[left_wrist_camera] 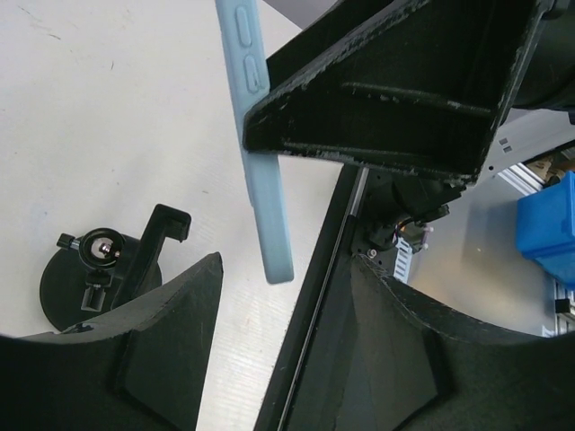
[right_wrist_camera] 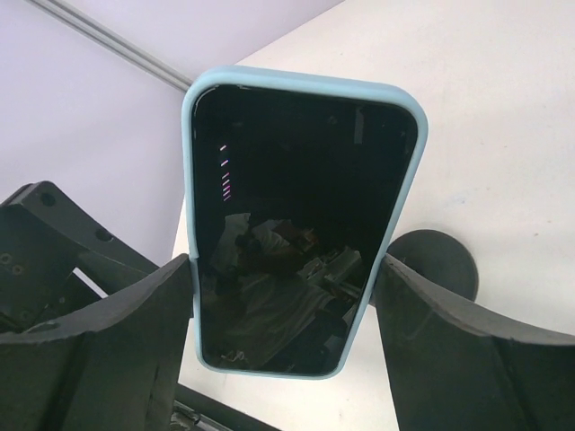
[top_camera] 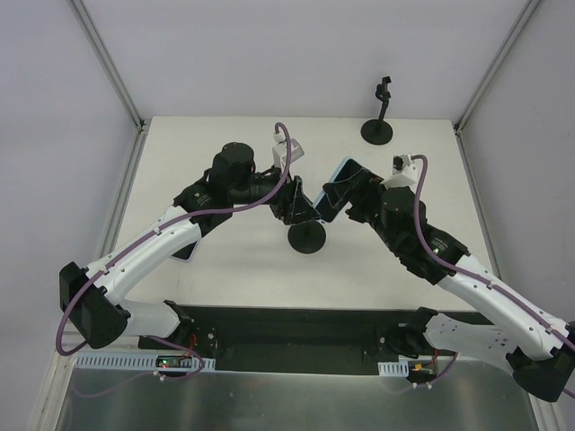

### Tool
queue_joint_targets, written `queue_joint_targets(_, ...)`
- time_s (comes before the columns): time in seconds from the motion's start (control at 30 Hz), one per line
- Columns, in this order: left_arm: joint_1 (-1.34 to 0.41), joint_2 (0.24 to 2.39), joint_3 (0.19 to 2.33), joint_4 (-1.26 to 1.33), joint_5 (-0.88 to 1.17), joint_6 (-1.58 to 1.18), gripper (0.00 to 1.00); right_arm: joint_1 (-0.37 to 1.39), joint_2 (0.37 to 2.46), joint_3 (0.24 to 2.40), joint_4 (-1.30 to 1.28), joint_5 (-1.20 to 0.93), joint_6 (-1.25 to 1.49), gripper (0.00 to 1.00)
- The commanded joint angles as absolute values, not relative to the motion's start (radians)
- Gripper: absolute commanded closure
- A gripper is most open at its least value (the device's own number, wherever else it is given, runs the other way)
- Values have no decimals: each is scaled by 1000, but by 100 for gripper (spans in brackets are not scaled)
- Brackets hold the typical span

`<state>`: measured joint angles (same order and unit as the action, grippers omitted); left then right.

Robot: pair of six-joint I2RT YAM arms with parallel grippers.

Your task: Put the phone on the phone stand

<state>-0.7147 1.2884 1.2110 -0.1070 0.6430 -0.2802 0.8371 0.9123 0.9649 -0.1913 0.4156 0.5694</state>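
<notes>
The right hand [right_wrist_camera: 283, 269] is pinching the phone [right_wrist_camera: 301, 206] by its long edges — phone stand [top_camera: 307, 238] mid-desk, just beside — left hand [left_wrist_camera: 287, 287] hovering spread.

Left arm [top_camera: 148, 251] and right arm [top_camera: 490, 296]: white link shells, black joints, purple cables [top_camera: 59, 328] (white boxes [top_camera: 289, 153] at wrists), scuffed matte-black end effector fingers [right_wrist_camera: 90, 350].

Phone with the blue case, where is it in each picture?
Top external: the phone is in the middle, just above the round black stand base.
Left wrist: the phone shows edge-on at top centre, with the base at lower left.
Right wrist: the phone fills the middle, screen towards the camera, with the base at right.
Shared landmark: the round black stand base.
</notes>
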Motion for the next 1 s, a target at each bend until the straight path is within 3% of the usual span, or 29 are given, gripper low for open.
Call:
queue_joint_targets(0.0, -724, 1290, 1203, -54, 646, -293, 45, 873, 934, 1008, -29, 434, 630, 99)
queue_joint_targets(0.23, -723, 1278, 1190, -57, 597, -278, 60, 905, 943, 1011, -17, 446, 635, 99)
queue_joint_targets(0.43, -723, 1287, 1190, -55, 589, -276, 64, 916, 953, 1008, -5, 417, 661, 99)
queue_joint_targets(0.53, -723, 1287, 1189, -55, 572, -276, 76, 928, 963, 1015, -5, 408, 658, 99)
queue_joint_targets(0.57, -723, 1289, 1187, -55, 566, -275, 83, 930, 969, 1017, -5, 403, 657, 99)
queue_joint_targets(0.6, -723, 1289, 1187, -57, 560, -273, 96, 931, 971, 1019, -5, 396, 647, 99)
queue_joint_targets(0.63, -723, 1289, 1187, -60, 542, -270, 100, 931, 971, 1020, -5, 371, 634, 93)
queue_joint_targets(0.67, -723, 1286, 1183, -61, 532, -268, 100, 931, 968, 1020, -5, 359, 594, 67)
queue_joint_targets(0.73, -723, 1272, 1175, -60, 509, -261, 100, 930, 968, 1047, -43, 327, 545, 38)
queue_joint_targets(0.77, -724, 1267, 1174, -61, 508, -259, 100, 930, 965, 1061, -78, 321, 491, 16)
queue_joint_targets(0.8, -723, 1258, 1172, -58, 506, -259, 100, 927, 962, 1072, -150, 318, 467, 6)
queue_joint_targets(0.83, -723, 1256, 1172, -57, 508, -261, 100, 923, 956, 1080, -178, 301, 444, 1)
queue_joint_targets(0.97, -723, 1240, 1161, -31, 547, -276, 100, 859, 868, 1034, -241, 178, 322, 3)
